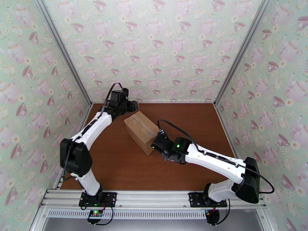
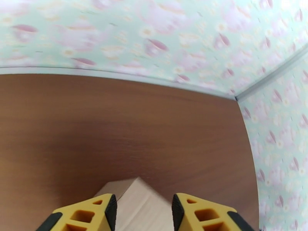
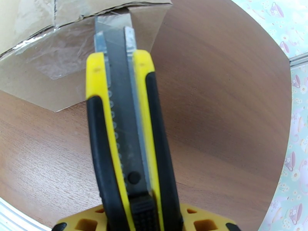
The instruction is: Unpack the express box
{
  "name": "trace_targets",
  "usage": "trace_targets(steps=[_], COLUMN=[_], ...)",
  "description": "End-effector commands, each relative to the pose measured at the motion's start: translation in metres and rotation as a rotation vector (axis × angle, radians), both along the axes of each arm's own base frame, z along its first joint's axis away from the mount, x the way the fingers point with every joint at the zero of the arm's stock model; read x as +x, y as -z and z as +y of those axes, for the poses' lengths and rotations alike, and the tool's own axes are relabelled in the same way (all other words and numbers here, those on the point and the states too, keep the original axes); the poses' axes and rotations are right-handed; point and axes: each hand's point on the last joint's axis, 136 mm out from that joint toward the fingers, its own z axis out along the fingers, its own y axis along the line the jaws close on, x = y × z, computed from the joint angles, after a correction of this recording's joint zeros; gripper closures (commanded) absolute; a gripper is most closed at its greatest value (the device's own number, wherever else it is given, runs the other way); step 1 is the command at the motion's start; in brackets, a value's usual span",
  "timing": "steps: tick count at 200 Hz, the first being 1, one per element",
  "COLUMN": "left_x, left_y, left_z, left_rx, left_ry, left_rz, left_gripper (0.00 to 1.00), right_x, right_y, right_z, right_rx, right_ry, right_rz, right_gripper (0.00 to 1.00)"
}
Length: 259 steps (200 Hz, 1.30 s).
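The express box, a plain brown carton with a clear tape seam, lies at an angle in the middle of the table. My left gripper hovers at the box's far left corner. In the left wrist view its yellow fingers stand apart over the box, and the carton reaches wider than the gap. My right gripper is at the box's near right end, shut on a yellow-and-black utility knife. The extended blade tip meets the taped end of the box.
The brown wooden table is walled by teacup-patterned panels at the back and on both sides. Bare tabletop lies in front of the box and to its right. An aluminium rail carrying the arm bases runs along the near edge.
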Motion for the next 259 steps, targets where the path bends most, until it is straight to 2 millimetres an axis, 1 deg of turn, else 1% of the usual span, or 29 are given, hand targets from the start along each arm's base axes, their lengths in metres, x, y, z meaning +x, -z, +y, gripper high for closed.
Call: trace_targets(steps=[1, 14, 25, 43, 53, 55, 56, 59, 67, 75, 91, 114, 116, 117, 121, 135, 151, 189, 216, 232, 259], left_x=[-0.047, -0.072, -0.094, -0.128, -0.144, -0.146, -0.149, -0.155, -0.165, -0.174, -0.184, -0.191, -0.191, -0.191, -0.191, -0.192, -0.191, -0.190, -0.189, -0.189, -0.187], left_y=[0.004, 0.012, 0.023, 0.042, 0.054, 0.052, 0.058, 0.067, 0.078, 0.086, 0.099, 0.112, 0.113, 0.113, 0.114, 0.121, 0.123, 0.132, 0.136, 0.135, 0.135], left_z=[0.025, 0.029, 0.029, 0.034, 0.032, 0.031, 0.031, 0.031, 0.027, 0.017, 0.001, -0.022, -0.024, -0.025, -0.029, -0.039, -0.054, -0.070, -0.075, -0.079, -0.078], left_rx=[-0.013, -0.022, -0.011, 0.030, 0.021, 0.013, 0.017, 0.017, 0.000, -0.026, -0.067, -0.091, -0.090, -0.091, -0.091, -0.093, -0.112, -0.093, -0.097, -0.108, -0.101], left_ry=[-0.107, -0.127, -0.122, -0.146, -0.142, -0.139, -0.139, -0.138, -0.128, -0.086, -0.046, 0.001, 0.005, 0.008, 0.015, 0.026, 0.057, 0.078, 0.077, 0.081, 0.073], left_rz=[0.049, 0.069, 0.095, 0.148, 0.175, 0.172, 0.184, 0.205, 0.228, 0.240, 0.262, 0.285, 0.286, 0.286, 0.285, 0.288, 0.284, 0.301, 0.306, 0.300, 0.298], left_gripper=[0.57, 0.58, 0.59, 0.60, 0.61, 0.61, 0.61, 0.61, 0.61, 0.61, 0.61, 0.61, 0.61, 0.61, 0.62, 0.62, 0.62, 0.63, 0.63, 0.63, 0.63], right_x=[0.002, 0.002, 0.001, 0.000, -0.001, -0.001, -0.001, -0.001, -0.001, -0.001, -0.001, 0.000, -0.001, 0.000, -0.001, -0.001, -0.001, -0.002, -0.002, -0.002, -0.002], right_y=[-0.007, -0.008, -0.007, -0.006, -0.005, -0.005, -0.005, -0.005, -0.003, -0.004, -0.002, -0.002, -0.002, -0.005, -0.001, -0.002, -0.002, 0.000, 0.000, -0.001, -0.004], right_z=[0.001, 0.000, -0.001, -0.002, -0.003, -0.003, -0.004, -0.004, -0.006, -0.006, -0.006, -0.004, -0.004, -0.002, -0.003, -0.003, -0.002, 0.000, 0.002, 0.003, 0.007], right_rx=[0.043, 0.045, 0.044, 0.033, 0.028, 0.027, 0.026, 0.023, 0.010, 0.004, -0.012, -0.032, -0.033, -0.025, -0.037, -0.054, -0.065, -0.081, -0.104, -0.118, -0.113], right_ry=[0.012, 0.012, 0.011, 0.012, 0.011, 0.011, 0.012, 0.013, 0.013, 0.015, 0.013, 0.008, 0.007, 0.007, 0.006, 0.001, 0.000, -0.003, -0.016, -0.021, -0.033], right_rz=[-0.037, -0.039, -0.037, -0.031, -0.029, -0.030, -0.030, -0.030, -0.029, -0.032, -0.031, -0.035, -0.035, -0.040, -0.036, -0.041, -0.044, -0.048, -0.054, -0.062, -0.069], right_gripper=[1.00, 1.00, 1.00, 1.00, 1.00, 1.00, 1.00, 1.00, 1.00, 1.00, 1.00, 1.00, 1.00, 1.00, 1.00, 1.00, 1.00, 1.00, 1.00, 1.00, 1.00])
